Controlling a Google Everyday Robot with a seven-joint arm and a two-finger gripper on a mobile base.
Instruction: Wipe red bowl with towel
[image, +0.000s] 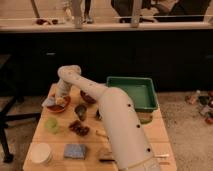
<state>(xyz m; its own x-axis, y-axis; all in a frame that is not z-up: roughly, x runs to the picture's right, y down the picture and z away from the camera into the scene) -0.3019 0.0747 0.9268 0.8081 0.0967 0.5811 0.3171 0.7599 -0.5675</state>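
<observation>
The red bowl (61, 107) sits at the far left of the wooden table (150, 136). A grey-blue towel (49, 102) lies on the bowl's left rim. My white arm reaches from the front of the table up to a bent joint (69, 74) and then drops down. My gripper (60, 99) is right over the red bowl, at or against the towel. The inside of the bowl is mostly hidden by the gripper.
A green bin (134, 93) stands at the back right. Near the bowl are a dark bowl (88, 98), a dark cup (81, 111), a green cup (51, 125), dark red pieces (79, 128), a white bowl (40, 153) and a blue sponge (75, 150).
</observation>
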